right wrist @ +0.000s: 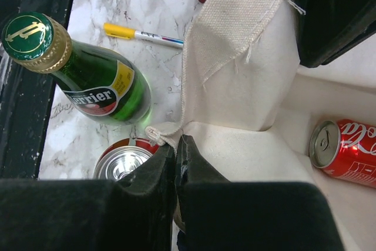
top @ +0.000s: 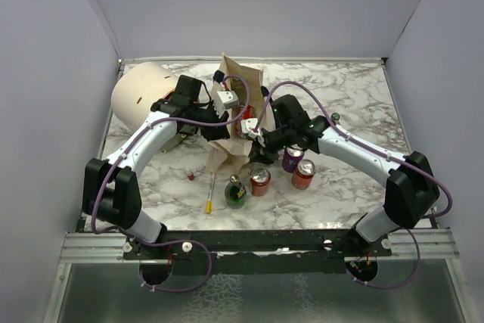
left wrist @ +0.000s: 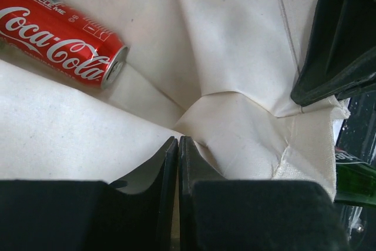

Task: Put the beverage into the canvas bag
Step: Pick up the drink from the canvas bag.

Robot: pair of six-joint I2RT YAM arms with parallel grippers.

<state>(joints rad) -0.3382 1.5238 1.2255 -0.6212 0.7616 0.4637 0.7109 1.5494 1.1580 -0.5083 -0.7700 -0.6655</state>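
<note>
The cream canvas bag (top: 240,81) stands mid-table with its mouth held open. A red Coca-Cola can (left wrist: 64,42) lies on its side on the bag's floor, also seen in the right wrist view as the can (right wrist: 343,148). My left gripper (left wrist: 178,141) is shut on the bag's left rim, a thin strip of canvas showing between its jaws; from above it is the left gripper (top: 227,117). My right gripper (right wrist: 177,140) is shut on the frayed corner of the opposite rim, at the bag's near right side (top: 252,135).
Just outside the bag stand a green Perrier bottle (right wrist: 88,80), a red can (right wrist: 120,166) and, further right, a purple can (top: 292,159) and another red can (top: 303,174). A yellow marker (top: 209,194) lies near the front. A cream drum (top: 144,96) sits at the back left.
</note>
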